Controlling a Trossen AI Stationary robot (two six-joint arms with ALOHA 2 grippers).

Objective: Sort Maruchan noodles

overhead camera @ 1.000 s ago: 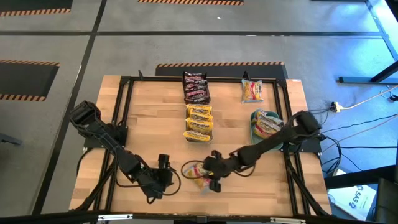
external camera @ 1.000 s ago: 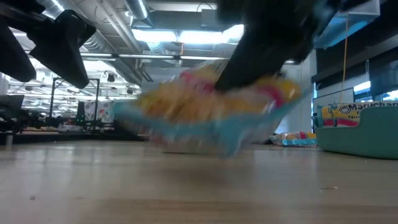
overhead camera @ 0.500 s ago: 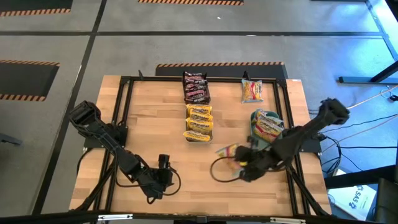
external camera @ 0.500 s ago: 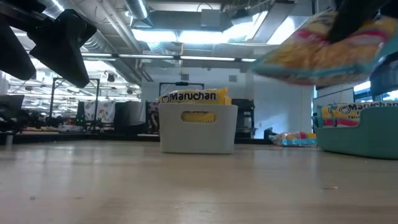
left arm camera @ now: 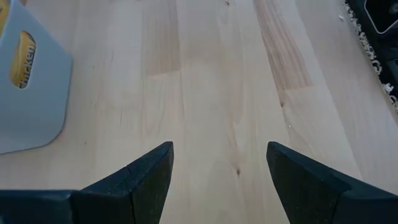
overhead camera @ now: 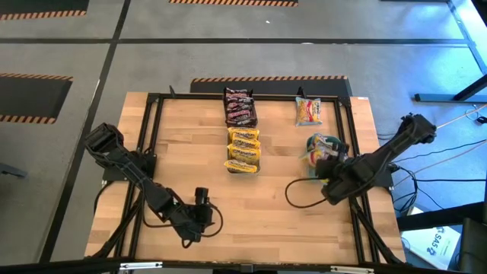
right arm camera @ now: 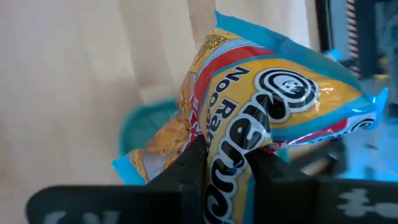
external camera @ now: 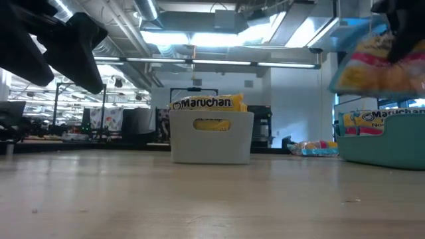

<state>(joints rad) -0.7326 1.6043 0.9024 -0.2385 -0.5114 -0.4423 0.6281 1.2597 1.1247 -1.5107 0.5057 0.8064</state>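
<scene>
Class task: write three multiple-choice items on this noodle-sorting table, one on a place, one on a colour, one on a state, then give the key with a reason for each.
1. Where is the packet held by the right tool?
A. Over the teal rounded bin
B. In the white bin
C. Flat on the table

2. What colour are the flat plastic noodle packets in the white rectangular bin?
A. Dark brown-red
B. Yellow
C. Green

3. How is the left tool?
A. Shut on a packet
B. Open, holding nothing
C. Shut, empty

Key: A, the orange-yellow packet with blue edges hangs above the teal bin's rim; B, the high view shows yellow packets there; B, its fingers stand apart over bare wood.
</scene>
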